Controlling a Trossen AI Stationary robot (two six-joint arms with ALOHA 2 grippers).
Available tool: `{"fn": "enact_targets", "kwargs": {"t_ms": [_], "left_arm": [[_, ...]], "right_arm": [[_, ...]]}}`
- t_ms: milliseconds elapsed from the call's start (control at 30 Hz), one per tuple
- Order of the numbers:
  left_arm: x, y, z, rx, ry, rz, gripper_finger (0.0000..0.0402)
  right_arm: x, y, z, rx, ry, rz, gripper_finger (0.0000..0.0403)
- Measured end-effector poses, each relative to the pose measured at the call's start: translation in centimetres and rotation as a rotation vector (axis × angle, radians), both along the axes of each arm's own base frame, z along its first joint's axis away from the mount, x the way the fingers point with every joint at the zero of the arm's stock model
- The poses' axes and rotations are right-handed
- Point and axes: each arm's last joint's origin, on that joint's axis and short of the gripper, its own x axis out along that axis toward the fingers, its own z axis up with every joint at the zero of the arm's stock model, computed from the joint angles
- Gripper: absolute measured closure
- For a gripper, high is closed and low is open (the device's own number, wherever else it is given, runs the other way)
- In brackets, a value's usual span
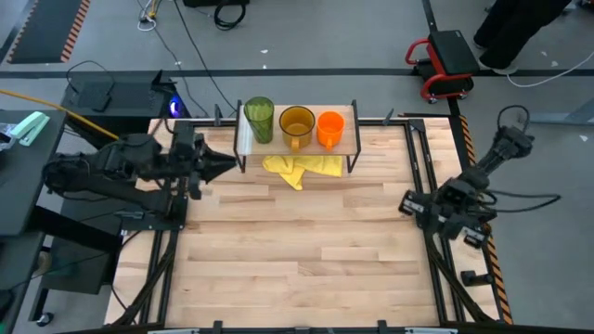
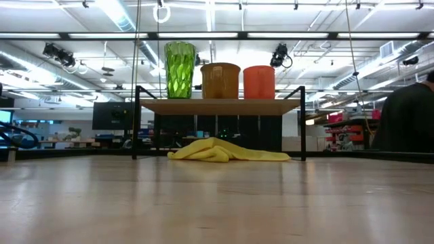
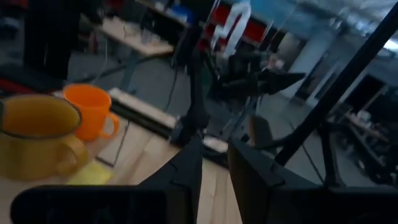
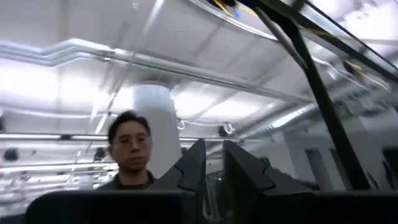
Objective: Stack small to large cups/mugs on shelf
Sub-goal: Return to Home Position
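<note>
Three cups stand side by side, upright, on the shelf (image 1: 345, 148) at the table's far edge: a dark green tumbler (image 1: 259, 119), an amber mug (image 1: 296, 123) and an orange mug (image 1: 330, 125). The low view shows the same row on the plank (image 2: 217, 106): the tumbler (image 2: 180, 70), the amber mug (image 2: 220, 80) and the orange mug (image 2: 259, 82). My left gripper (image 1: 227, 165) hangs level off the shelf's left end, open and holding nothing. My right gripper (image 1: 416, 206) is at the table's right edge, tilted upward, part open and holding nothing.
A crumpled yellow cloth (image 1: 302, 167) lies on the table under the shelf's front edge. Black frame rails run along the table's left and right sides. A person shows in the right wrist view (image 4: 130, 155), beyond the table. The tabletop (image 1: 306, 250) in front of the shelf is bare wood.
</note>
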Motion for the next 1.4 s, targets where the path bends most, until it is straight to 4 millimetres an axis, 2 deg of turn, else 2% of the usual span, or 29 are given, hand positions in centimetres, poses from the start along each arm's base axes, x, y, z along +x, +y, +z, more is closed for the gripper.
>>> {"fn": "enact_targets", "kwargs": {"t_ms": [200, 433, 567, 767, 967, 1400], "left_arm": [[-2.7, 0.6, -1.5, 0.020, -0.101, 0.028, 0.0310], [-5.0, 0.9, -2.9, 0.015, -0.179, 0.033, 0.0319], [-5.8, 0.9, -3.6, 0.038, -0.211, 0.035, 0.0321], [-6.7, 1.0, -4.5, 0.055, -0.286, 0.042, 0.0313], [-8.9, 1.1, -5.2, 0.055, -0.367, 0.047, 0.0312], [-10.9, 1.3, -9.1, 0.011, -0.438, 0.043, 0.0311]], "right_arm": [[-1.6, -3.7, 1.3, -0.052, -0.136, -0.046, 0.0341], [-4.9, -6.0, 1.7, -0.091, -0.201, -0.193, 0.0341], [-6.3, -6.6, 1.8, -0.096, -0.264, -0.259, 0.0341], [-7.2, -7.1, 1.8, -0.082, -0.276, -0.332, 0.0341], [-8.3, -7.5, 1.8, -0.062, -0.312, -0.376, 0.0341], [-9.0, -7.8, 1.7, -0.069, -0.337, -0.419, 0.0341]]}}
